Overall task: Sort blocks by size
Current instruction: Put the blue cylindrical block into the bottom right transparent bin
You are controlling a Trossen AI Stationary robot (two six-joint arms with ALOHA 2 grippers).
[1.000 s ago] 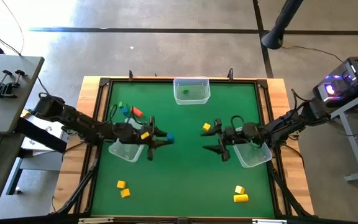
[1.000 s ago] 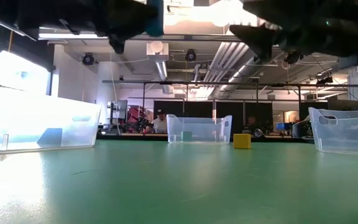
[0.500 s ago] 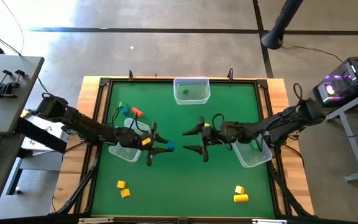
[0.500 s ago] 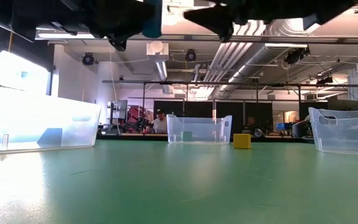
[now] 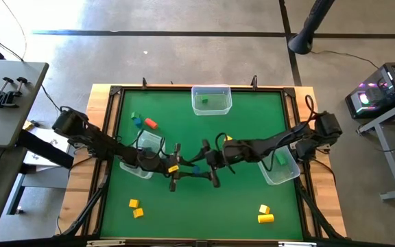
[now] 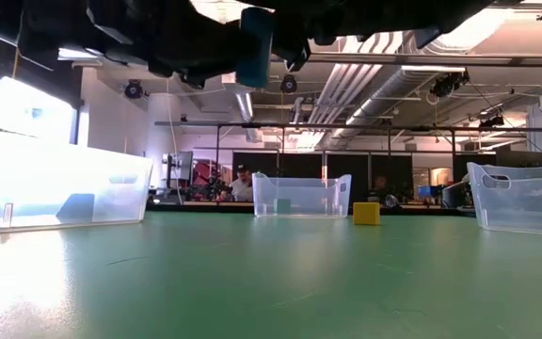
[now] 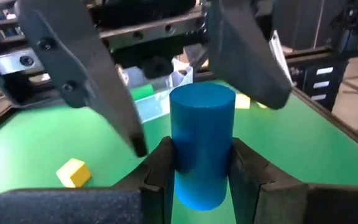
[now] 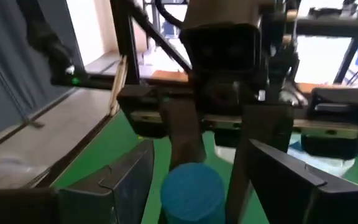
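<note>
My left gripper (image 5: pixel 192 170) is shut on a blue cylinder (image 7: pixel 201 149) above the middle of the green table; the cylinder also shows in the low view (image 6: pixel 254 47). My right gripper (image 5: pixel 200 167) faces it from the right. It is open, its fingers (image 7: pixel 247 56) standing on either side of the cylinder (image 8: pixel 191 193) without touching it. A yellow cube (image 6: pixel 366 214) sits on the mat farther back. Green, blue and red blocks (image 5: pixel 142 121) lie at the far left. Yellow blocks lie near the front at left (image 5: pixel 136 207) and right (image 5: pixel 265 214). My left gripper pinches the blue cylinder's round side (image 7: pixel 178 163) between its two fingers, on its lower half. The fingers come level from the table's left and lie across it. The cylinder stands upright, its top end (image 7: pixel 202 98) above the fingers, lifted clear of the table.
Three clear bins stand on the mat: one at the left (image 5: pixel 137 167) under my left arm, one at the far edge (image 5: pixel 211 108) with a green block, and one at the right (image 5: pixel 280 175) with a green block. Wooden borders frame the table.
My right gripper has gone toward the table's left, from beside the right bin to the blue cylinder, staying open. My left gripper has carried the cylinder a little toward the table's right and near edges, keeping it upright and clear of the mat.
</note>
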